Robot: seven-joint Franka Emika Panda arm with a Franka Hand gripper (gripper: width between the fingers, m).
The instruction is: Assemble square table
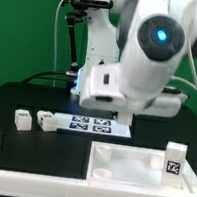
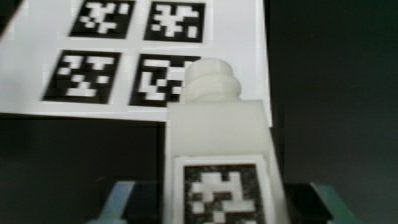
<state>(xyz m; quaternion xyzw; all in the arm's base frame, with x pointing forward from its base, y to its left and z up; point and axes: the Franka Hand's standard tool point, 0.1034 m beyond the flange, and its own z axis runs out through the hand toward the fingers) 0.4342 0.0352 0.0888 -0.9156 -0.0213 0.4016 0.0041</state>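
The square panel (image 1: pixel 128 163) of the table lies at the front of the black table top (image 1: pixel 10 100), towards the exterior view's right, with its rimmed, recessed underside facing up like a shallow tray. Most of the recess is bare white. A small round feature shows near its front corner on the exterior view's left, too small to make out. An upright leg (image 1: pixel 174 162) stands at the panel's right end with a marker tag facing the camera; I cannot tell whether it is seated in a corner of the recess or only resting there.

A second leg (image 2: pixel 217 130) sits in the gripper (image 2: pixel 222 203). In the wrist view the pincer's two fingers (image 2: pixel 125 200) are closed against this block's sides, its tagged face is turned to the camera and its rounded threaded tip points away, above the marker board (image 2: pixel 128 45). In the exterior view the robot arm (image 1: pixel 153 53) hides the grip itself.

Two loose legs lie on the table top on the exterior view's left: one small block (image 1: pixel 23 120), and another block (image 1: pixel 48 120) just beside the marker board's end. They are near each other but apart, and well apart from the panel.

The long white bar (image 1: pixel 35 184) runs along the front edge of the black surface, close in front of the panel.
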